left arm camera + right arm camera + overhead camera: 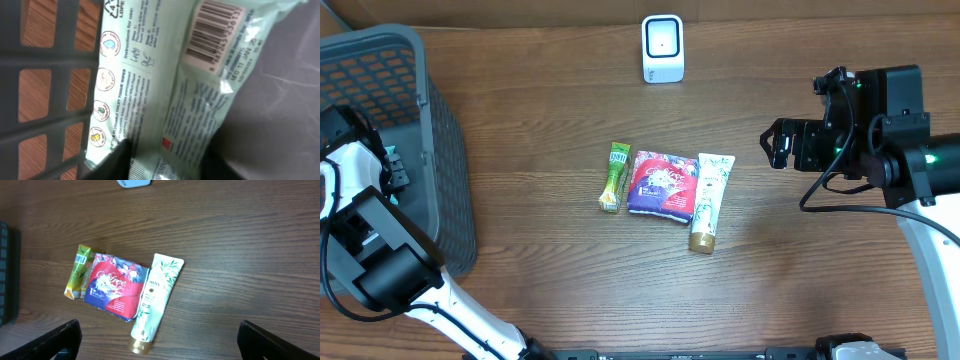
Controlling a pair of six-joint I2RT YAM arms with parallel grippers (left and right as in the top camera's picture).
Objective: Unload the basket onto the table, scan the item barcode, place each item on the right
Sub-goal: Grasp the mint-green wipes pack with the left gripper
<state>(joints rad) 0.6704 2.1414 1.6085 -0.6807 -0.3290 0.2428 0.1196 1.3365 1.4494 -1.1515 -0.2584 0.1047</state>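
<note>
Left wrist view showed the wipes pack [150, 100] inside the basket [50, 60], close against its grey grid wall. The pack was pale green and filled most of the frame, its printed back toward the camera. Its barcode [212, 32] sat at 1 o'clock, uncovered, with the bars plain to see. The left gripper [165, 164] pinched the pack's crumpled near end, its dark jaws at 7 and 5 o'clock pressing in from either side. Whether the pack lay on the basket floor or hung clear of it could not be told.

From overhead the basket filled the 9 o'clock edge, with the left arm's end down inside it and the pack itself mostly hidden. The scanner [662, 48], white and upright, stood on the table [550, 90] at 12 o'clock, well apart from the basket.

At the table's centre three other things lay side by side. A purple pouch [661, 185] was in the middle. A green sachet [614, 177] lay just beside it at its 9 o'clock, and a white tube [709, 200] touched it at its 3 o'clock, gold cap pointing toward 6.

The right gripper [772, 145] hung at 3 o'clock, well apart from the three, its jaws spread wide and holding nothing. In the right wrist view those jaws showed at the two bottom corners.
</note>
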